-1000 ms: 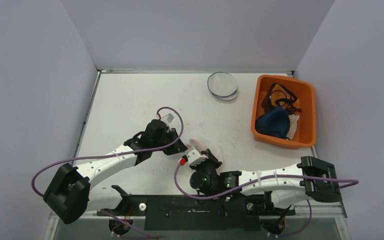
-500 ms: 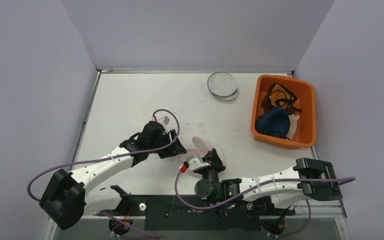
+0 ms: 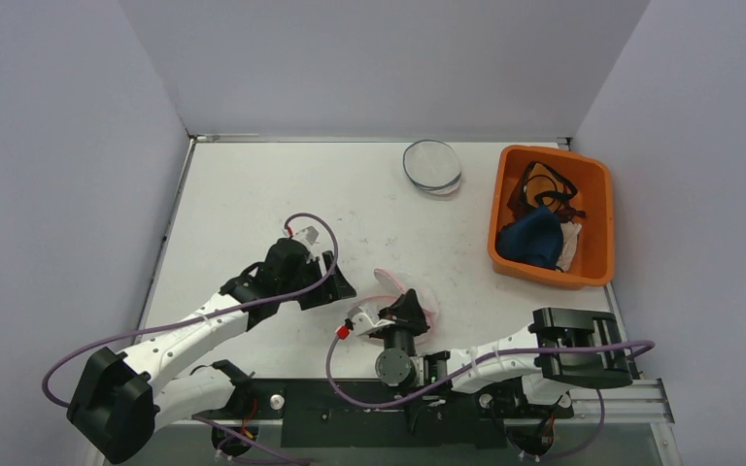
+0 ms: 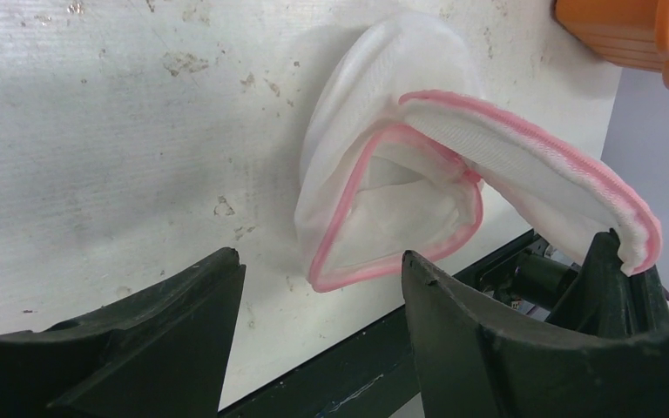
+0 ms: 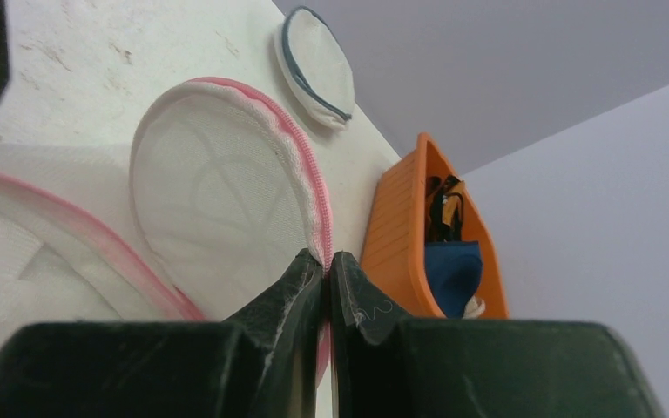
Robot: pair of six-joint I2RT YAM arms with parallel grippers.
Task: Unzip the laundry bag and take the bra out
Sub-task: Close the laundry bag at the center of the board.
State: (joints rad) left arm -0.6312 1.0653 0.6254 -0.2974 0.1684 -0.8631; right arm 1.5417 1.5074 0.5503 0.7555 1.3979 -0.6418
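The right gripper (image 5: 325, 259) has its jaws pinched tight on the pink edge of the laundry bag (image 4: 375, 200), holding one flap up. The left gripper (image 4: 320, 261) has its jaws wide apart with nothing in them, just left of the bag. The bag lies unzipped at the near middle of the table (image 3: 253, 194).

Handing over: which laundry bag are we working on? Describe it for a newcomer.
From the orange bin at the far right of the table, come to the near edge's middle. The white mesh bag there gapes open, its flap in the shut jaws of the right arm. Its trim is pink; the other bag, farther back, is blue-trimmed.
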